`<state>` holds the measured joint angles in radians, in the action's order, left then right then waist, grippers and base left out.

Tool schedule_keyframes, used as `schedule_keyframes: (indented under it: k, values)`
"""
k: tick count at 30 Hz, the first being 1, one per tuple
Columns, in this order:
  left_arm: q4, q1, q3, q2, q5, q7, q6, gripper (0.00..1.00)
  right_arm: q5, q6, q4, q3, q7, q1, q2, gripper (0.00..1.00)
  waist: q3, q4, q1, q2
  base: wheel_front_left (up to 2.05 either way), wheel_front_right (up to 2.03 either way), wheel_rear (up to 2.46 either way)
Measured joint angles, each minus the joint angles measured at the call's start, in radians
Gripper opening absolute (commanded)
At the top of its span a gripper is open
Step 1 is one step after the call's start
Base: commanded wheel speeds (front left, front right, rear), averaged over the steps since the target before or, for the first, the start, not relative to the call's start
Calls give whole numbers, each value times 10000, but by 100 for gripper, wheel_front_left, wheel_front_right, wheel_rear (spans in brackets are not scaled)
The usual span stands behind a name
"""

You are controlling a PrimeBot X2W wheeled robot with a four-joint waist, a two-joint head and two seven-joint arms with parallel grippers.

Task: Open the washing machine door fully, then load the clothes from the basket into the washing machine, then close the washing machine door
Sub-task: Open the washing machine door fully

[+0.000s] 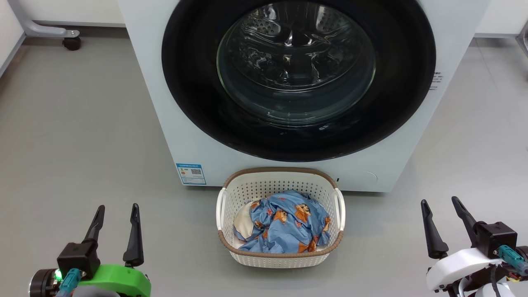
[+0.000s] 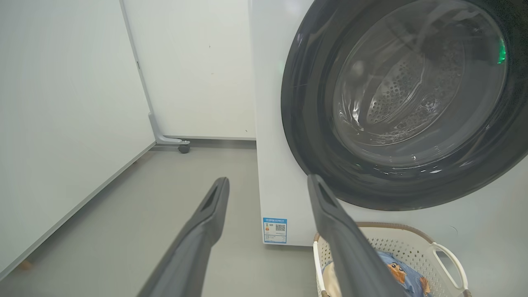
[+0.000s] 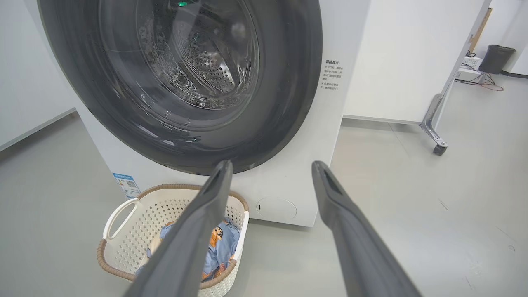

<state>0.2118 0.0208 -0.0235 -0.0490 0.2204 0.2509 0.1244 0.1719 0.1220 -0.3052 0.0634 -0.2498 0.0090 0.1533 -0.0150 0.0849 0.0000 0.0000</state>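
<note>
- Left fingers [image 1: 133, 235] and right fingers [image 1: 431, 231] spread apart, empty.
- Washing machine door [image 1: 298, 78] shut, ahead between them: rigid, probably slippery; hook its rim edge.
- Clothes [image 1: 284, 220] in basket [image 1: 280, 170], nearer: soft, light; pinch a fold.

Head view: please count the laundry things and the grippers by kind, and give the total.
Washing machine: 1
Basket: 1
Pile of clothes: 1
Grippers: 2 (left gripper, right gripper)
Total: 5
</note>
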Motion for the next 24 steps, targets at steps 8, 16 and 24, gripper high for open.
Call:
schedule_keyframes:
  k: [8, 16, 24]
  values:
    - [-52, -1, 15, 4, 0, 0, 0, 100, 0, 0, 0, -2, 0, 0, -52, 100, -58, -7, 0, 0, 73, 73, -146]
    - [-157, -2, 203, 25, 23, 10, 0, 100, -2, 0, 12, -35, 0, 0, -54, 100, -123, 4, 0, 0, 77, 77, -154]
    - [-192, -2, 203, 35, 23, 10, 0, 100, -25, 2, 88, -134, 0, -9, -113, 100, -152, 12, 0, 0, 58, 58, -116]
